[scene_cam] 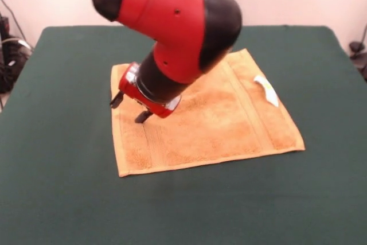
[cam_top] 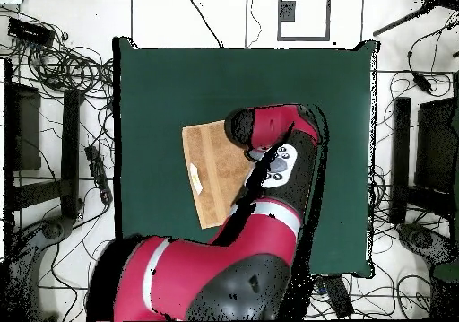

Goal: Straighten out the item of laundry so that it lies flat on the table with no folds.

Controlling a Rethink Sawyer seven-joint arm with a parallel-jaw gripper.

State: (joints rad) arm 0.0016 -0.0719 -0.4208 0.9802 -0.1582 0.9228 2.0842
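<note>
Orange-tan terry hand towel (scene_cam: 218,121), roughly square: spread flat near centre of dark green felt-covered table (scene_cam: 57,187). No folds visible on uncovered part. Woven stripe bands near two opposite edges. Small white tag (scene_cam: 267,90) at one edge, lying on pile.
Red and black arm (scene_cam: 172,21): over towel, hiding part of it in overhead view.
Gripper (scene_cam: 130,108): two dark fingers (scene_cam: 117,100) parted, holding nothing, tips just above towel near the middle of one edge; contact cannot be told.

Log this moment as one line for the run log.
towel: spread flat on table, white tag up | gripper: open, over towel's edge area | grasp: none
</note>
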